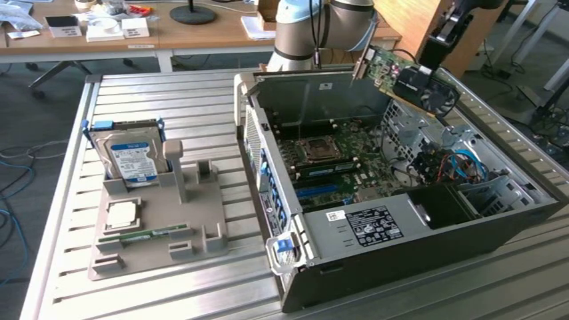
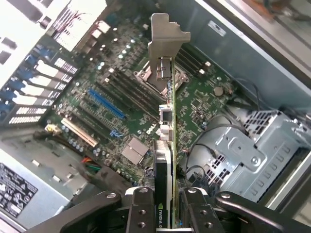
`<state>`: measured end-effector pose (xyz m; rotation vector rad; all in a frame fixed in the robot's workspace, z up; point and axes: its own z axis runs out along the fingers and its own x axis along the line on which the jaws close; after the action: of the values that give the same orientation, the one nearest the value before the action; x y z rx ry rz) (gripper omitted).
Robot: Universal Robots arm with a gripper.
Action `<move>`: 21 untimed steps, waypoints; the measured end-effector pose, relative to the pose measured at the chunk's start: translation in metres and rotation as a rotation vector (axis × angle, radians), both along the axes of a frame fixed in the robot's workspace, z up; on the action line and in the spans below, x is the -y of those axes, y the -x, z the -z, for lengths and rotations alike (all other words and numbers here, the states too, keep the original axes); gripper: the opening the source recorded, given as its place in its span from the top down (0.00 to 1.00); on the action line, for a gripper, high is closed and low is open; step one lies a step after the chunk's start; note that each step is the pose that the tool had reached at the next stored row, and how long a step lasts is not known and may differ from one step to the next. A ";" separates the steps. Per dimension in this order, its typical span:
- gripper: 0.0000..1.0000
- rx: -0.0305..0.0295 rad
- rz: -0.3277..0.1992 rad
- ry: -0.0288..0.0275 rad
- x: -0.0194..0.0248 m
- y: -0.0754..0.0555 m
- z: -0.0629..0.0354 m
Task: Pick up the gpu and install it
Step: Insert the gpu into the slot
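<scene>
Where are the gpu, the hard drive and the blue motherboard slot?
gpu (image 1: 411,83): exterior view, on its black cooler.
hard drive (image 1: 133,159): exterior view, on its blue-white label.
blue motherboard slot (image 2: 106,103): wrist view, midway along the slot.

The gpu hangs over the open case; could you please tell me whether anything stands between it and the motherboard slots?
Nothing visible does. The claw grips the gpu edge-on above the motherboard, and the expansion slots beneath lie bare; loose cables sit off to the side, by the drive cage.

Green gpu (image 1: 390,69) with black cooler (image 1: 433,92), silver bracket (image 2: 165,41).
</scene>
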<state>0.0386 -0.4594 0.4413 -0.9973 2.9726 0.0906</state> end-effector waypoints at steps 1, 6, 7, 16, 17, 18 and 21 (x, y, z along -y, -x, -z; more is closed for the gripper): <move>0.73 0.0000 -0.016 0.0001 0.0000 0.000 0.0000; 0.73 0.0000 -0.094 0.0001 0.0000 0.000 0.0002; 0.73 0.0000 -0.109 0.0001 0.0000 0.000 0.0002; 0.73 0.0000 -0.241 0.0001 0.0000 0.000 0.0004; 0.73 0.0000 -0.253 0.0001 0.0000 0.000 0.0004; 0.73 0.0000 -0.261 0.0004 0.0000 0.000 0.0005; 0.73 -0.0001 -0.262 0.0005 0.0000 0.000 0.0004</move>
<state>0.0386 -0.4594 0.4408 -1.3809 2.8237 0.0904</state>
